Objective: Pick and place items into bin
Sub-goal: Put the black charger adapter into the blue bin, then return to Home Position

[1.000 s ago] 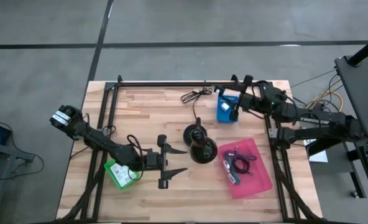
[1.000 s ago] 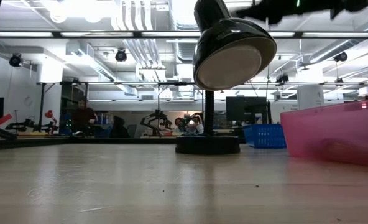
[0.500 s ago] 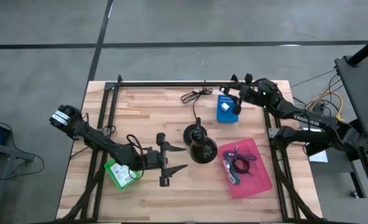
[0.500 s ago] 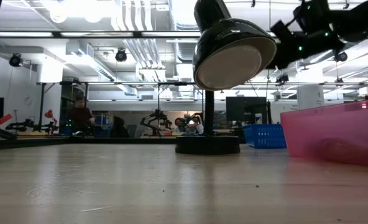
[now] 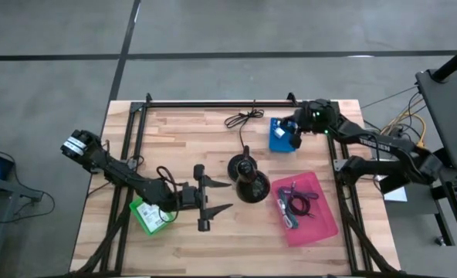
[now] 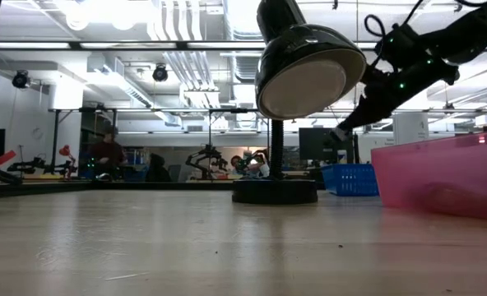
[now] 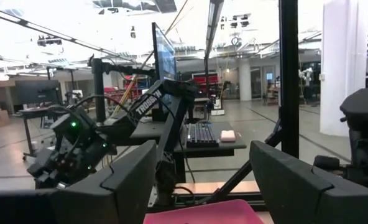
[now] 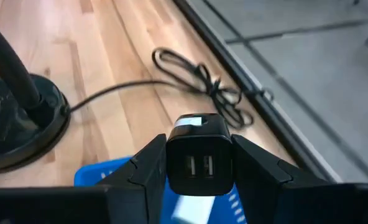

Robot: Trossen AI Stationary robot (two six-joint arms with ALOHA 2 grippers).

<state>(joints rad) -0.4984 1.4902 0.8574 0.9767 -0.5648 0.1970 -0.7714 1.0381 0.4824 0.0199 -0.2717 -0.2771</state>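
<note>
since a second ago the black charger block (image 8: pixel 198 163) has gone from hanging out past the blue basket (image 5: pixel 282 137) toward the table edge to sitting right over it, pinched between the right gripper (image 8: pixel 199 171) fingers, with the arm pulled in and tipped down. in the right wrist view you can see the block's two ports and the basket's blue mesh just under it, so i'd guess a drop into that basket is close. the pink bin (image 5: pixel 306 208) already has a cable and some bits inside, and sits well apart from this. the left gripper (image 5: pixel 217 198) hasn't budged, fingers spread wide near the green packet (image 5: pixel 150 215), beside the black lamp (image 5: pixel 248 177).
</note>
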